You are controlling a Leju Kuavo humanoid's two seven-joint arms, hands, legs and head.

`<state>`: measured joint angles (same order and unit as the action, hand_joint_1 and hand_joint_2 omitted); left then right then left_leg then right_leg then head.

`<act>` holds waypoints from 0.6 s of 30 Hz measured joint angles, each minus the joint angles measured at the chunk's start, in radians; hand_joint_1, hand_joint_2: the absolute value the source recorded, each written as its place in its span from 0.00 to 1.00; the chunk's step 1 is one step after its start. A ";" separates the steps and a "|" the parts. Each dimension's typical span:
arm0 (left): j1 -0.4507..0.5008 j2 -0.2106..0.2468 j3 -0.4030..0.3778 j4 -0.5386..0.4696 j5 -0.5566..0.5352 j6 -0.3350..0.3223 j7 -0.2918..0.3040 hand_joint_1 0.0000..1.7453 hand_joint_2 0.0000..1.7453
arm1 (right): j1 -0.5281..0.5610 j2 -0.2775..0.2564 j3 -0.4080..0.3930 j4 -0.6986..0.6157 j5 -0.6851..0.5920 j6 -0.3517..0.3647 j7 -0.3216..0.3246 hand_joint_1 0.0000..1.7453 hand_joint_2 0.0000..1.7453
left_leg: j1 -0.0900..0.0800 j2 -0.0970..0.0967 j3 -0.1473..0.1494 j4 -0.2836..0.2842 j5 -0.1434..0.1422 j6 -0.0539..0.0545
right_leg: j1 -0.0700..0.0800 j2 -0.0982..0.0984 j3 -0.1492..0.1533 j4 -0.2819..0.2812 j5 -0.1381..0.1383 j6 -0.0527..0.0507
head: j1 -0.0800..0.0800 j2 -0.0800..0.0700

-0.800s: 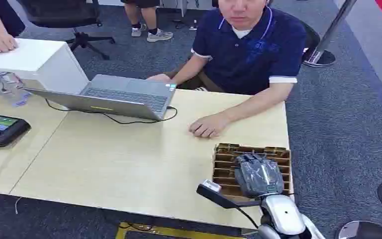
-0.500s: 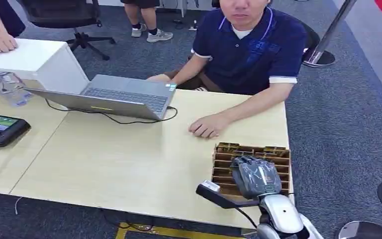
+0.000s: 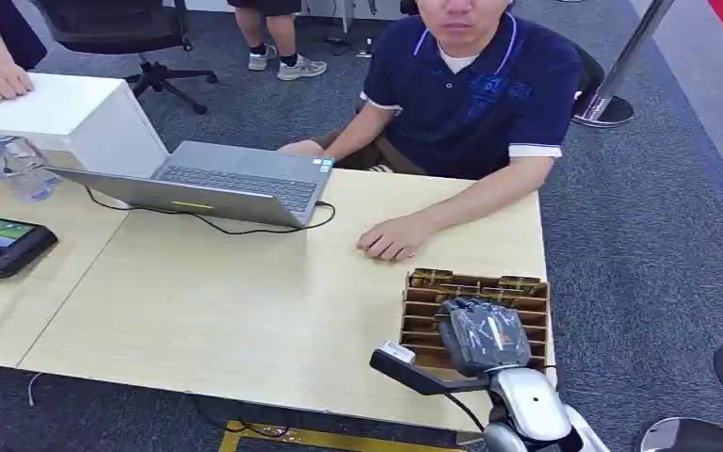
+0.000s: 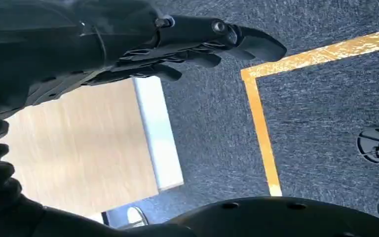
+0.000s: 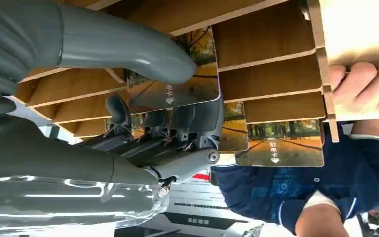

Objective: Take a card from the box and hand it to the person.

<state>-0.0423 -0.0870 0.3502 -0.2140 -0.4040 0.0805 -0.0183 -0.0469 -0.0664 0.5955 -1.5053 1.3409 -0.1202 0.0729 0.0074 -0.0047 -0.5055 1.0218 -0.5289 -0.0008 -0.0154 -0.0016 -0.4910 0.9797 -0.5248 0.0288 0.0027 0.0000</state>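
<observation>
A brown wooden card box (image 3: 425, 313) with slatted slots sits at the table's near right corner. My right hand (image 3: 483, 334) hovers over it, fingers pointing down into the slots. In the right wrist view the thick grey thumb (image 5: 128, 44) presses the face of an autumn-picture card (image 5: 190, 91) while the dark fingers (image 5: 177, 123) lie behind it, so the card is pinched. A second card (image 5: 281, 143) stands in a slot farther on. The person's hand (image 3: 395, 237) rests flat on the table just beyond the box. My left hand (image 4: 177, 44) hangs beside the table edge, fingers stretched out, holding nothing.
A person in a dark blue shirt (image 3: 475, 89) sits across the table behind an open laptop (image 3: 226, 184) with a trailing cable. A tablet device (image 3: 0, 243), plastic bottles (image 3: 14, 165) and a white cabinet (image 3: 66, 108) stand at the left. Yellow floor tape (image 4: 259, 118) runs below.
My right hand has shifted slightly toward the near side of the box. The person's hand and the box stay where they were.
</observation>
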 joint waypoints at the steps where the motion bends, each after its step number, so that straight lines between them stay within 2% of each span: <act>1: 0.000 0.000 0.002 0.000 0.000 0.000 0.000 0.00 1.00 | 0.000 0.000 0.000 0.000 0.000 0.000 0.000 0.91 1.00 | 0.000 0.000 0.000 0.000 0.000 0.000 | 0.000 0.000 0.000 0.000 0.000 0.000 | 0.000 0.000; 3: 0.000 0.000 0.005 0.000 0.000 0.000 -0.001 0.00 1.00 | -0.001 0.000 0.000 0.000 0.000 0.000 0.000 0.98 1.00 | 0.000 0.000 0.000 0.000 0.000 0.000 | 0.000 0.000 0.000 0.000 0.000 0.000 | 0.000 0.000; 5: 0.000 0.000 0.006 0.000 -0.002 0.000 -0.002 0.00 1.00 | -0.003 0.000 0.000 0.002 0.000 -0.002 0.000 1.00 1.00 | 0.000 0.000 0.000 0.000 0.000 0.000 | 0.000 0.000 0.000 0.000 0.000 0.000 | 0.000 0.000; 6: 0.000 0.000 0.006 0.000 -0.008 -0.003 -0.003 0.00 0.00 | -0.003 0.000 0.000 0.003 0.000 -0.003 0.000 1.00 1.00 | 0.000 0.000 0.000 0.000 0.000 0.000 | 0.000 0.000 0.000 0.000 0.000 0.000 | 0.000 0.000; 7: 0.000 0.000 0.006 0.000 -0.013 -0.005 -0.006 0.00 0.00 | -0.003 0.000 0.000 0.004 -0.001 -0.004 0.000 1.00 1.00 | 0.000 0.000 0.000 0.000 0.000 0.000 | 0.000 0.000 0.000 0.000 0.000 0.000 | 0.000 0.000; 8: 0.000 0.000 0.006 0.000 -0.016 -0.013 -0.023 0.00 1.00 | -0.003 0.000 0.000 0.005 -0.002 -0.007 0.001 1.00 1.00 | 0.000 0.000 0.000 0.000 0.000 0.000 | 0.000 0.000 0.000 0.000 0.000 0.000 | 0.000 0.000; 11: 0.000 0.004 0.006 0.000 -0.029 -0.024 -0.070 0.00 1.00 | -0.003 0.000 0.000 0.005 -0.003 -0.012 0.002 1.00 1.00 | 0.000 0.000 0.000 0.000 0.000 0.000 | 0.000 0.000 0.000 0.000 0.000 0.000 | 0.000 0.000; 18: 0.000 0.007 0.006 0.000 -0.029 -0.037 -0.095 0.00 1.00 | -0.008 -0.001 0.000 0.007 -0.003 -0.017 0.004 1.00 1.00 | 0.000 0.000 0.000 0.000 0.000 0.000 | 0.000 0.000 0.000 0.000 0.000 0.000 | 0.000 0.000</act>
<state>-0.0421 -0.0801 0.3567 -0.2140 -0.4330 0.0431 -0.1137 -0.0545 -0.0671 0.5951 -1.4981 1.3375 -0.1373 0.0767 0.0073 -0.0048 -0.5059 1.0218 -0.5289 -0.0008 -0.0155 -0.0018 -0.4911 0.9796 -0.5249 0.0288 0.0027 0.0000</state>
